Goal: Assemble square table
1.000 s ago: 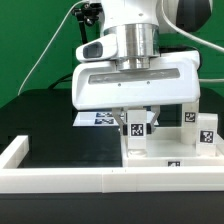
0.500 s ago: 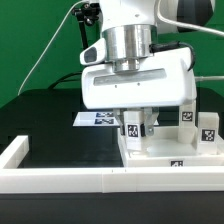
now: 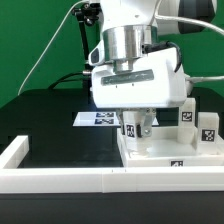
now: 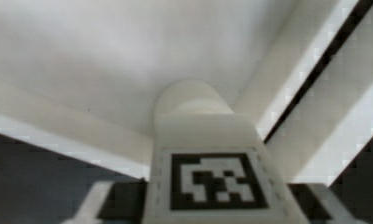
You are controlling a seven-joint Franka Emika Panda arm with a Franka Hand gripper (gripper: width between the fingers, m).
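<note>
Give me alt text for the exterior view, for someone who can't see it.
A white robot gripper reaches straight down, jaws opening around a tagged white table leg standing on the white square tabletop. More tagged legs stand toward the exterior view's right, with the marker board behind.

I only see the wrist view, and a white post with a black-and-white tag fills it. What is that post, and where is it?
Observer: It's a table leg, upright in the gripper, at a corner of the square tabletop.
Operator: Is it the only leg?
Observer: No. Two more legs stand upright toward the exterior view's right, clear of the gripper.
</note>
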